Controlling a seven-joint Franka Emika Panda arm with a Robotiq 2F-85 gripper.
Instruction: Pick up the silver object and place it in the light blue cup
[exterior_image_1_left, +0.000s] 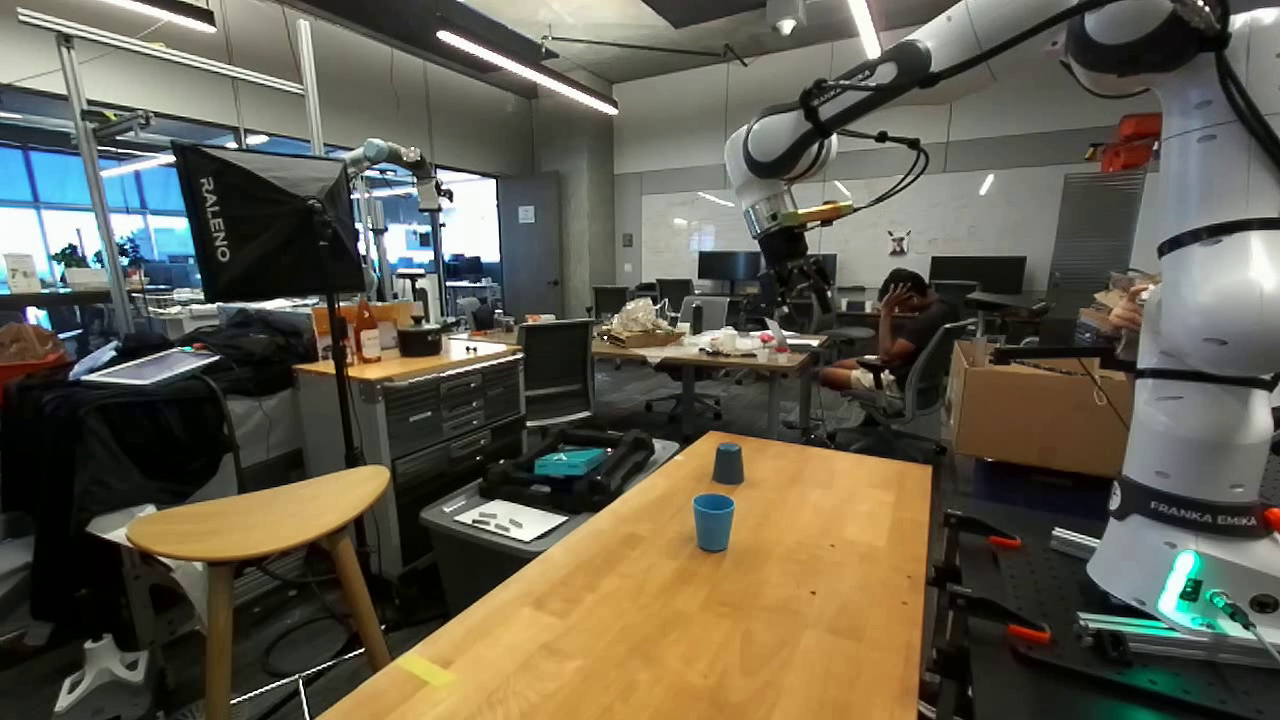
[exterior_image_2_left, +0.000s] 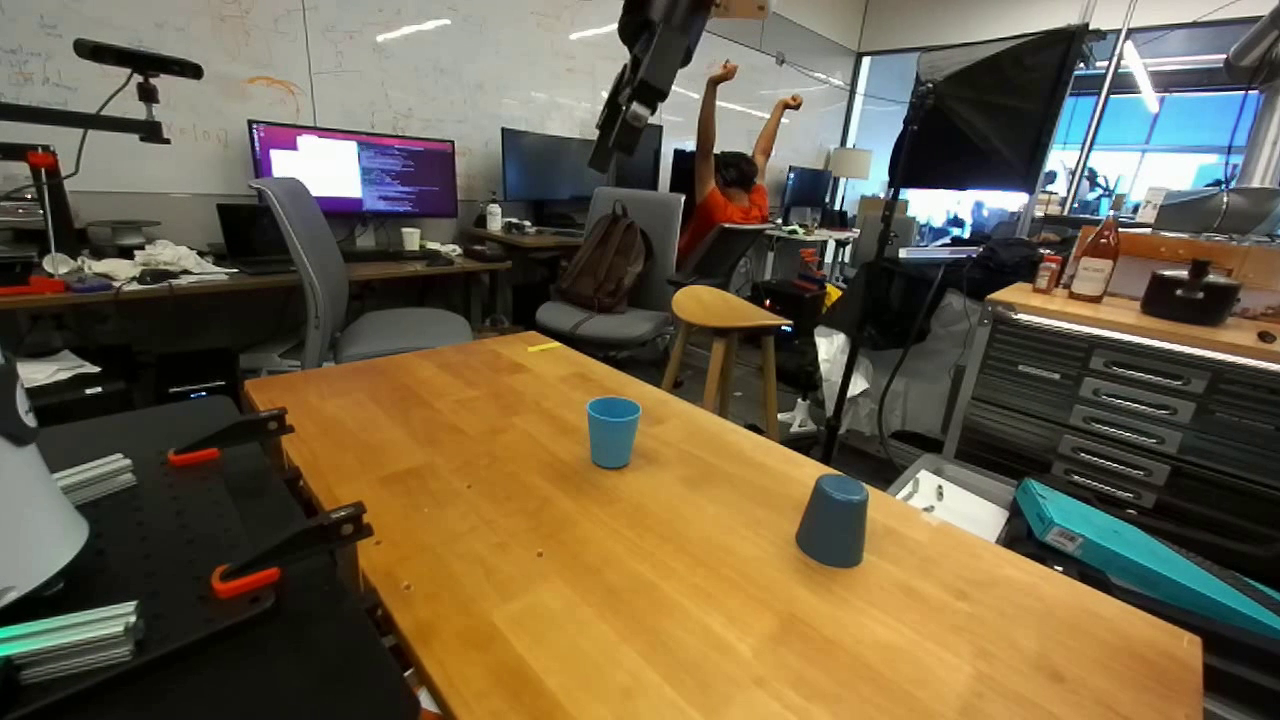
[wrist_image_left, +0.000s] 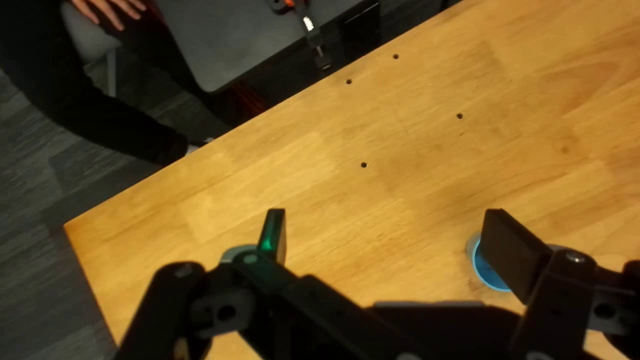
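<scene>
The light blue cup (exterior_image_1_left: 714, 524) stands upright on the wooden table (exterior_image_1_left: 760, 620); it shows in an exterior view (exterior_image_2_left: 612, 435) too. In the wrist view the cup (wrist_image_left: 492, 275) is partly covered by the right finger. A dark grey-blue cup stands upside down on the table in both exterior views (exterior_image_1_left: 728, 465) (exterior_image_2_left: 833, 522). No silver object shows on the table; it is hidden or out of view. My gripper (wrist_image_left: 385, 220) is open and empty, high above the table; exterior views also show it (exterior_image_1_left: 800, 290) (exterior_image_2_left: 618, 140).
Off the table edge, a grey bin carries a white sheet (exterior_image_1_left: 535, 524) with several small grey pieces and a teal box (exterior_image_1_left: 570, 461). Clamps (exterior_image_2_left: 300, 545) sit on the black plate near the robot base. A wooden stool (exterior_image_2_left: 725, 310) stands beyond the table.
</scene>
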